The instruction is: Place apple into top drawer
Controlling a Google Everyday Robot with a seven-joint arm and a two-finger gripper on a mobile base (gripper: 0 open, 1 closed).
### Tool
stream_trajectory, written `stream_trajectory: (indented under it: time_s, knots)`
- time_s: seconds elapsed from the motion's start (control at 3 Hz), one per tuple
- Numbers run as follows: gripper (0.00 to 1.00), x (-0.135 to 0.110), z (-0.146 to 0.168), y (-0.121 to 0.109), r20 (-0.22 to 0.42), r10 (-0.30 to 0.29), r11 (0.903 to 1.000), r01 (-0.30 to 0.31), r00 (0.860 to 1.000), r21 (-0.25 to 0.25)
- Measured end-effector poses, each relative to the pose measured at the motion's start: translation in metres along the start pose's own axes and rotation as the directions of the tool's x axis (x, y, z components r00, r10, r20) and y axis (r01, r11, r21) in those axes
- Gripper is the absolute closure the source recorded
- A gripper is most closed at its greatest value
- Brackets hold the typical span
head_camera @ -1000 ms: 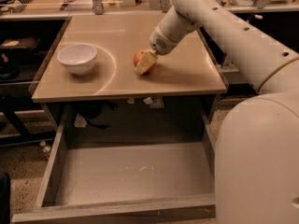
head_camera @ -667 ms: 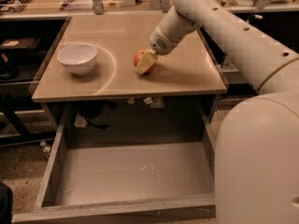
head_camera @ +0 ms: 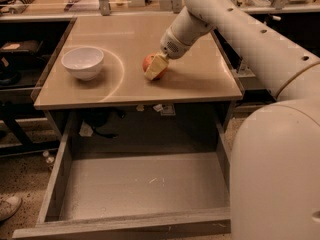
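Note:
The apple (head_camera: 149, 64) is small, round and red-orange. It sits on the tan table top (head_camera: 195, 79) near the middle. My gripper (head_camera: 155, 67) reaches down from the white arm and its pale fingers (head_camera: 154, 68) cover the apple's right front side. The top drawer (head_camera: 145, 184) is pulled wide open below the table's front edge. Its grey floor is bare apart from small pale scuffs.
A white bowl (head_camera: 82, 61) stands on the left of the table top. My white arm and body (head_camera: 280, 149) fill the right side. Clutter and a cable lie on the shelf under the table (head_camera: 100, 121). A shoe (head_camera: 9, 206) shows at the lower left.

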State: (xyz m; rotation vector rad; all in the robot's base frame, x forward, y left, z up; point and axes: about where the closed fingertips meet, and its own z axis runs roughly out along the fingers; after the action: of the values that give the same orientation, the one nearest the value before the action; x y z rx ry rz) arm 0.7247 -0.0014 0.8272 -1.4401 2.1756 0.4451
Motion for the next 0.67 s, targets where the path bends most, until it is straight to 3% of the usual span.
stream_trajectory:
  time_s: [0.33, 0.67]
  knots:
    - [1.0, 0.015, -0.008, 0.014, -0.019, 0.026, 0.9997, -0.026, 0.999, 0.0]
    - [1.0, 0.036, -0.049, 0.043, 0.021, 0.123, 0.9901, -0.124, 0.992, 0.067]
